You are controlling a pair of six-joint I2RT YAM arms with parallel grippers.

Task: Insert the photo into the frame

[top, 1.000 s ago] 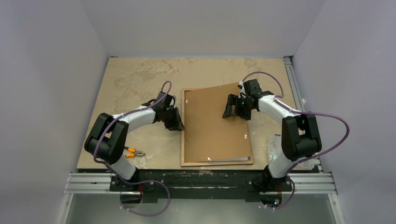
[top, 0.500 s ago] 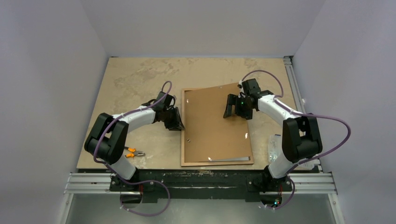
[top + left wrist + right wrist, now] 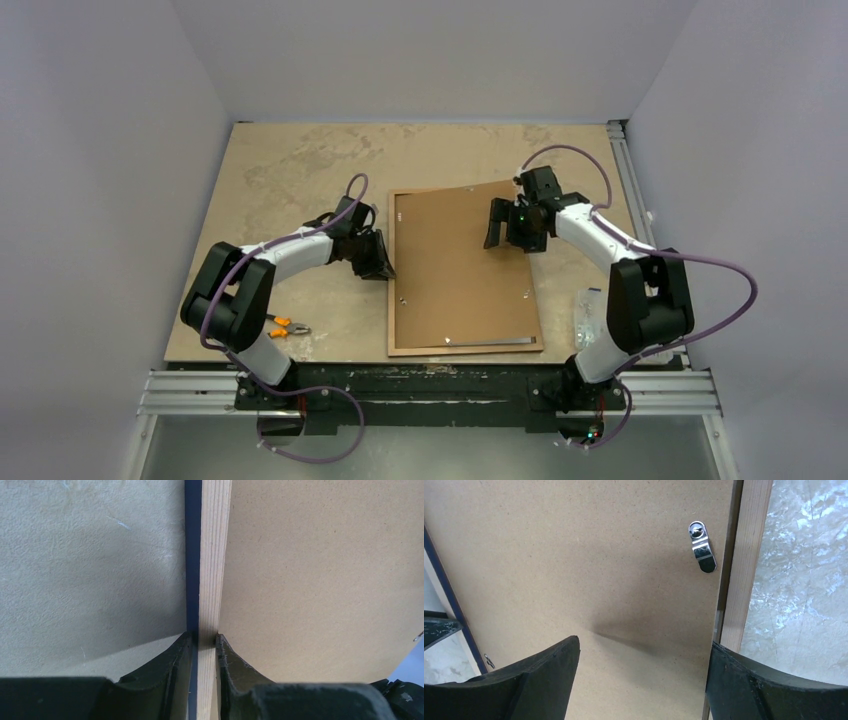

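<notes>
Brown backing board [image 3: 574, 555] lies under right gripper [image 3: 642, 660], jaws spread wide; metal clip [image 3: 702, 553] just ahead. Left gripper [image 3: 204, 641] pinches frame [image 3: 210, 555] rail between its fingertips.

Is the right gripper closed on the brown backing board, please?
No, the right gripper stands wide open above the backing board, gripping nothing.

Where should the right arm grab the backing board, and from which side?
The backing board lies flat and skewed on the frame, so grip its far right corner, from the far right; only there does an edge seem to stick out. The left gripper clamps the frame's left rail.
</notes>
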